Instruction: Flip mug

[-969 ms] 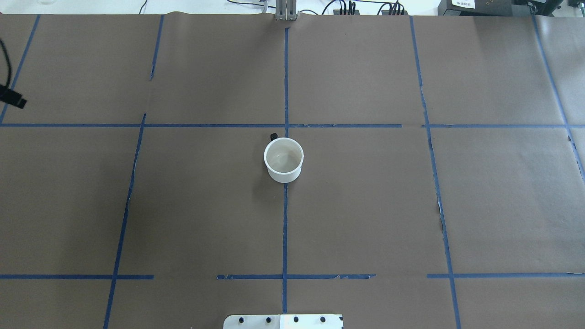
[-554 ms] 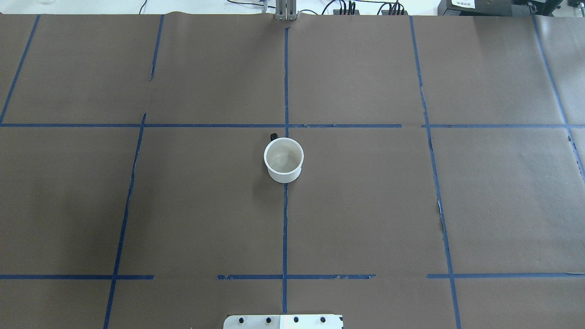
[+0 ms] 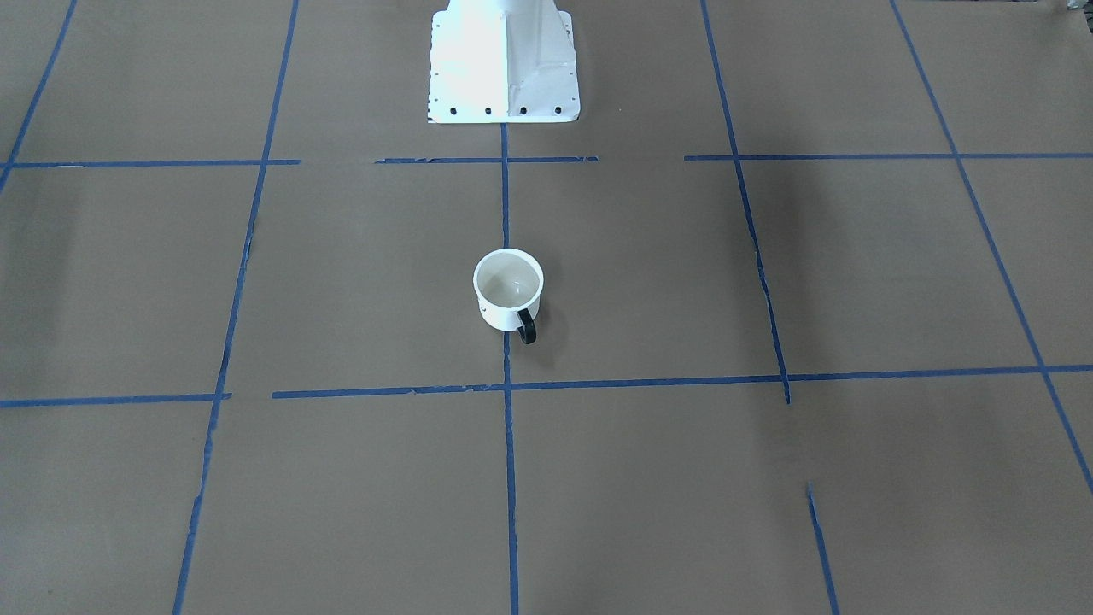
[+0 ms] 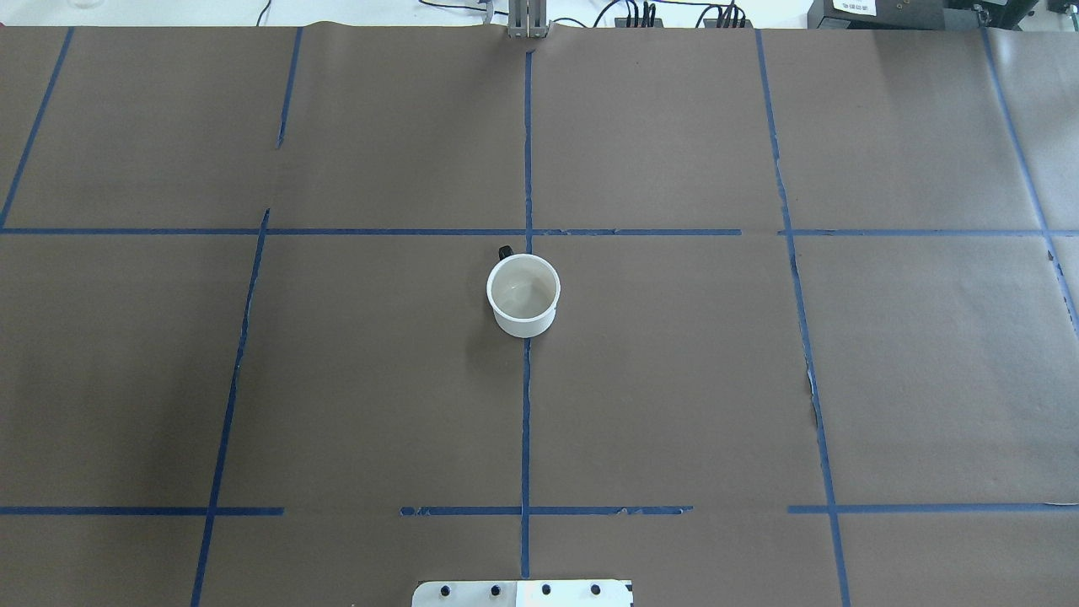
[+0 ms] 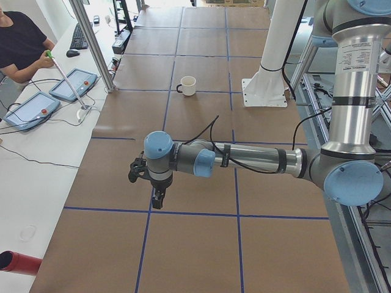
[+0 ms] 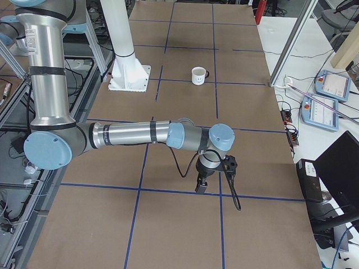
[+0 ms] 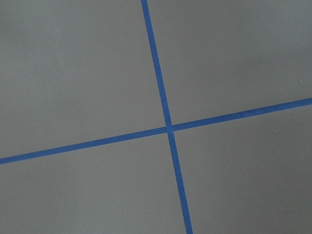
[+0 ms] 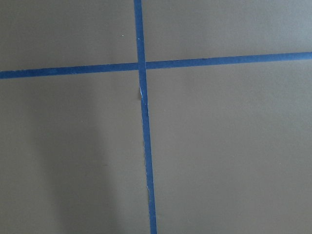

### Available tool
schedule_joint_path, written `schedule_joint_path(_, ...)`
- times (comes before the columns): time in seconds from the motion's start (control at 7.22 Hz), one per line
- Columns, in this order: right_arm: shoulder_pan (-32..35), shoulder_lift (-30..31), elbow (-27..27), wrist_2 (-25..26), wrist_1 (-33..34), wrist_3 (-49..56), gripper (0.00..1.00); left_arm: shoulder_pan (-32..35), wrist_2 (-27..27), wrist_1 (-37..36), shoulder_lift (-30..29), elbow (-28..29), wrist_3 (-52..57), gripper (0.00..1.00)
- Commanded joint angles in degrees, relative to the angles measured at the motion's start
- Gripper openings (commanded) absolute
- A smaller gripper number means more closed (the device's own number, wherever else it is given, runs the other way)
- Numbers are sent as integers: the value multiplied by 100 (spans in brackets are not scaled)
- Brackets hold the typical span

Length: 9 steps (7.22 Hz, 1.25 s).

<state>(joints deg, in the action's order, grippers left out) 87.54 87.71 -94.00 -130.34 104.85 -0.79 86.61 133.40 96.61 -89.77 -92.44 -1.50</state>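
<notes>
Since earlier: left arm gone from overhead's left edge | mug [image 4: 523,294] upright, centre desk [image 4: 674,379]; light, rigid, slick, I judge | take rim | both pincers: closure indiscernible

The mug [image 4: 523,295] stands alone and upright near the middle of the paper-covered table [image 4: 674,379], mouth open to the top — bare paper lies on every side of it, so its wall is open to approach from all round. Only its black handle [image 3: 526,326] juts out, on the side away from the robot. The white base post [image 3: 502,60] stands well apart from the mug, at the robot's edge. Both arms hang far off toward the table's ends — the left gripper [image 5: 157,198] and the right gripper [image 6: 201,185] each above bare paper crossed by blue tape [image 7: 168,127].
</notes>
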Motion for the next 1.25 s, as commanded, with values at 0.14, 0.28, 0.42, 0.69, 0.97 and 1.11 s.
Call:
schedule_joint_path(0.14, 0, 0, 4, 0, 0, 0, 100, 84, 186, -28, 20, 261, 1, 100)
schedule_joint_path(0.28, 0, 0, 4, 0, 0, 0, 100, 84, 186, -29, 73, 261, -8, 100)
schedule_joint_path(0.42, 0, 0, -4, 0, 0, 0, 100, 136, 186, -89, 73, 235, -8, 100)
schedule_joint_path(0.69, 0, -9, 4, 0, 0, 0, 100, 233, 177, -432, 73, 112, 1, 100)
schedule_joint_path(0.97, 0, 0, 4, 0, 0, 0, 100, 251, 168, -442, 73, 94, 1, 100)
schedule_joint_path(1.11, 0, 0, 4, 0, 0, 0, 100, 268, 168, -442, 82, 33, 1, 100)
